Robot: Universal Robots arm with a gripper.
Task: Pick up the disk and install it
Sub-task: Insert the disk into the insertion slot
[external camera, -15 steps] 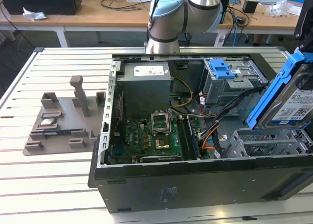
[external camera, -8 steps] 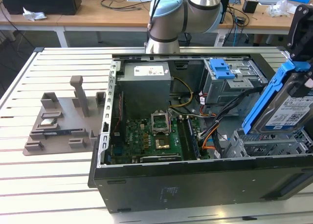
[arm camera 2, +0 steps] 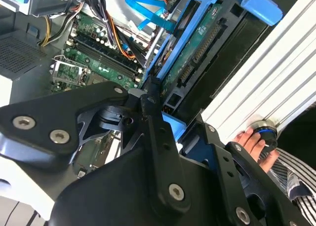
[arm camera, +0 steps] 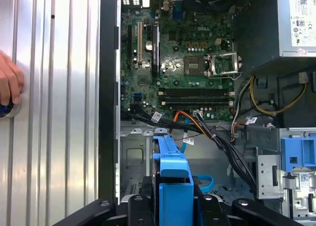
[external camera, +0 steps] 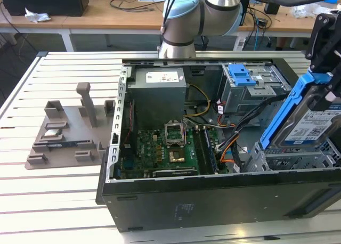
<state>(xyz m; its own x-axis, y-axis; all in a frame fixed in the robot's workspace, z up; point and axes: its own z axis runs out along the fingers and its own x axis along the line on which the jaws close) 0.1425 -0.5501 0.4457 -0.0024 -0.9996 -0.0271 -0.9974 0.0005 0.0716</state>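
The disk, a silver-grey drive with a white and blue label in a bright blue carrier frame, hangs steeply tilted over the open computer case, at the exterior view's right. My gripper is shut on its upper end. Below the disk lies a grey metal bay of the case. In the second wrist view the disk shows its green circuit side between my black fingers. In the first wrist view the carrier's blue edge points down at the bay floor.
Inside the case are the motherboard, a grey power supply box, a blue-handled drive cage and loose cables. A grey fixture plate lies on the slatted table. A person's hand rests on a round knob.
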